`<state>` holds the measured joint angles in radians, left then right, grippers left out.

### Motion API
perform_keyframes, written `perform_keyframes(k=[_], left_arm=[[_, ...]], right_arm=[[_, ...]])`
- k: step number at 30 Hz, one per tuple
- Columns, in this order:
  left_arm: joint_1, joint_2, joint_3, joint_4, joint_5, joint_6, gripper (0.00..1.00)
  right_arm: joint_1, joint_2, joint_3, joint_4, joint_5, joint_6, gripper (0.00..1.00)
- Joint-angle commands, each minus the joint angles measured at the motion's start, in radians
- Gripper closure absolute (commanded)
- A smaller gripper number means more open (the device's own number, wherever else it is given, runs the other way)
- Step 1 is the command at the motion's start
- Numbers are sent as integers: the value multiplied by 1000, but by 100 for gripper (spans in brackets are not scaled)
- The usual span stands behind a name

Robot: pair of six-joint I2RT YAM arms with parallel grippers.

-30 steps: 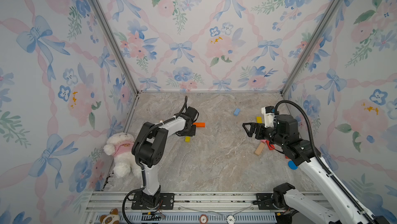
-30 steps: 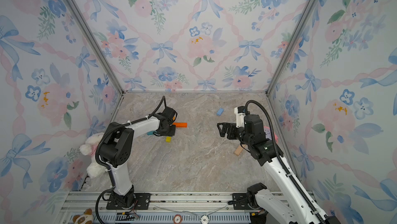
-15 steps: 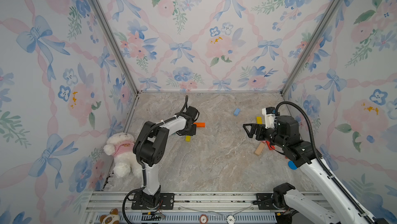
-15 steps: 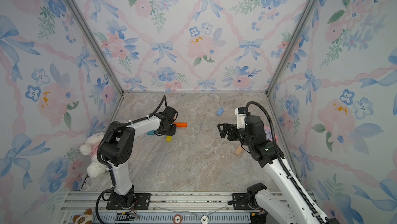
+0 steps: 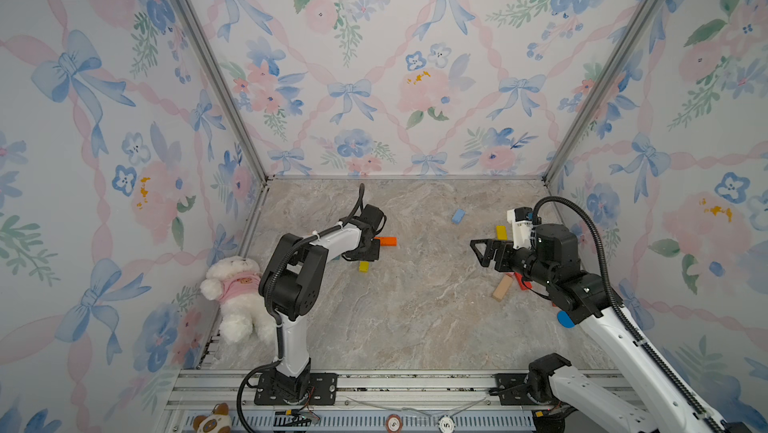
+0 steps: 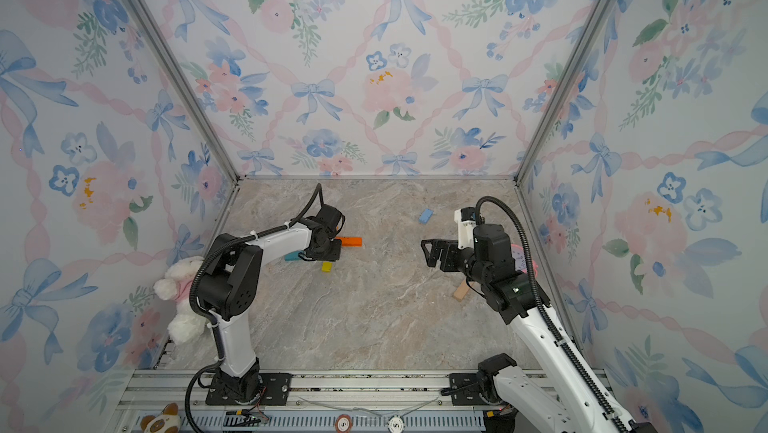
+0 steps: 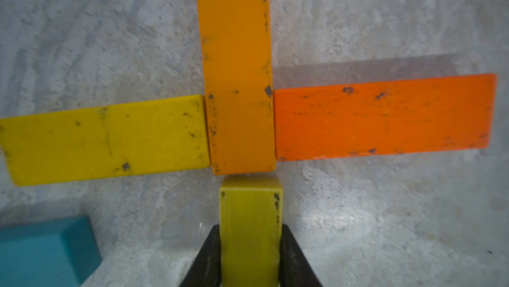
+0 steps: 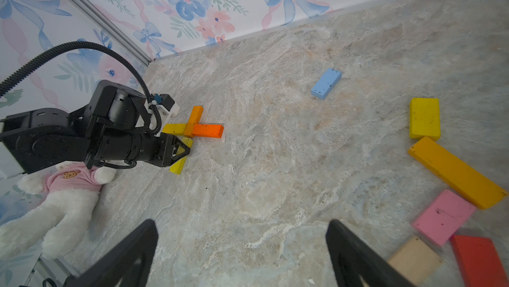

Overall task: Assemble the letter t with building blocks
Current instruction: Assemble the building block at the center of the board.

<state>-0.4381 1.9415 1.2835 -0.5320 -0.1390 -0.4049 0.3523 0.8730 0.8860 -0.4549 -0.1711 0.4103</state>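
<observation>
In the left wrist view my left gripper point(image 7: 250, 227) is shut on a yellow block point(image 7: 249, 203), a finger pressed against each long side. That block's end meets the end of an amber block point(image 7: 237, 65). Another yellow block point(image 7: 104, 139) and an orange block point(image 7: 382, 117) lie flat on either side of the amber one, making a cross shape on the floor. In a top view the left gripper point(image 5: 365, 254) sits low over these blocks, near the orange block point(image 5: 386, 241). My right gripper point(image 8: 241, 223) is open over bare floor, well to the right of the cross point(image 8: 192, 128).
A teal block point(image 7: 41, 249) lies beside the cross. Loose blocks near the right arm are light blue point(image 8: 326, 83), yellow point(image 8: 424, 117), long amber point(image 8: 454, 172), pink point(image 8: 443, 216), red point(image 8: 479, 260) and bare wood point(image 8: 414, 260). A plush bear point(image 5: 237, 298) lies at the left wall.
</observation>
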Motion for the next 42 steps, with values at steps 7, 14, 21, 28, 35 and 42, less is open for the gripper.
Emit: perform_keyframes(k=[7,14,21,28,35,42], left_arm=[[6,30,15,-17,-14,-18,68],[7,24,4,-16,-19,-27,67],[7,31,7,-16,-20,-34,67],[7,38,13,-15,-22,-38,67],[7,39,16,-16,-25,-38,66],[6,41,18,-15,-20,-40,62]], right_arm=[[-14,-10,-16,-12,8,-4,2],[-13,-9,-14,-12,8,-7,3],[-13,-10,-18,-12,6,-7,3],[-14,-14,-21,-12,5,-8,3],[-13,-19,-25,-13,5,-6,3],[-13,-19,-29,-10,3,-4,3]])
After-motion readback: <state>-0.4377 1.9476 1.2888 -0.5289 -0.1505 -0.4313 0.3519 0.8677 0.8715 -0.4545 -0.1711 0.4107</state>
